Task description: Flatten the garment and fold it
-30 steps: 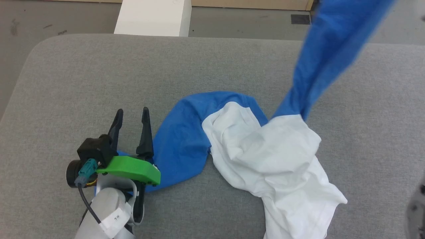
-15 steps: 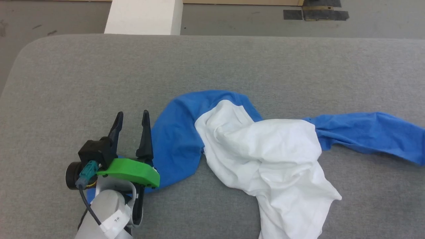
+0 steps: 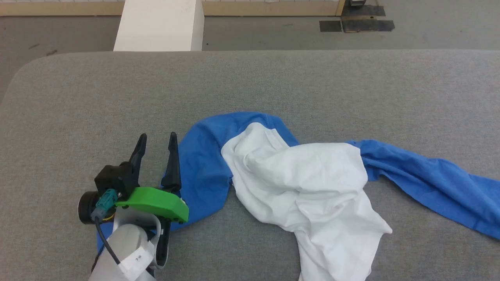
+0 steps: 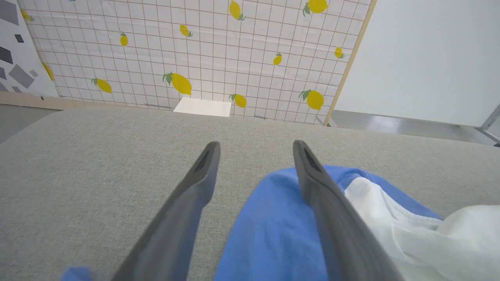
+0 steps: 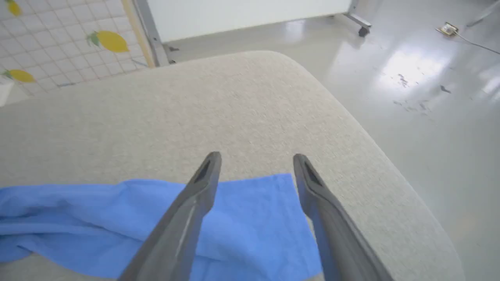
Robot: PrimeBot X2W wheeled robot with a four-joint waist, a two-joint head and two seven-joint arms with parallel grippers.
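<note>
Left gripper (image 3: 157, 141): jaws wide apart, holding nothing; one finger lies over the blue edge of the garment (image 3: 297, 183), the other over bare cushion (image 3: 250, 86).
Right gripper (image 5: 254, 160): jaws spread wide, gripping nothing; the flat end of the blue sleeve (image 5: 242, 207) lies beneath and between its fingers.
Garment: on the grey cushion, white body bunched in the middle, one blue sleeve curled by the left gripper, the other stretched toward the robot's right.
Step in hand: flattening, by judgement; the sleeve is laid out, the body not yet spread.
Doing it well: probably pinch one layer at an outer edge and draw outward low, so the bunched white part opens rather than drags.
Head view: gives most of the crumple.
Right wrist view: gives the sleeve end and the cushion's rounded corner near it.
</note>
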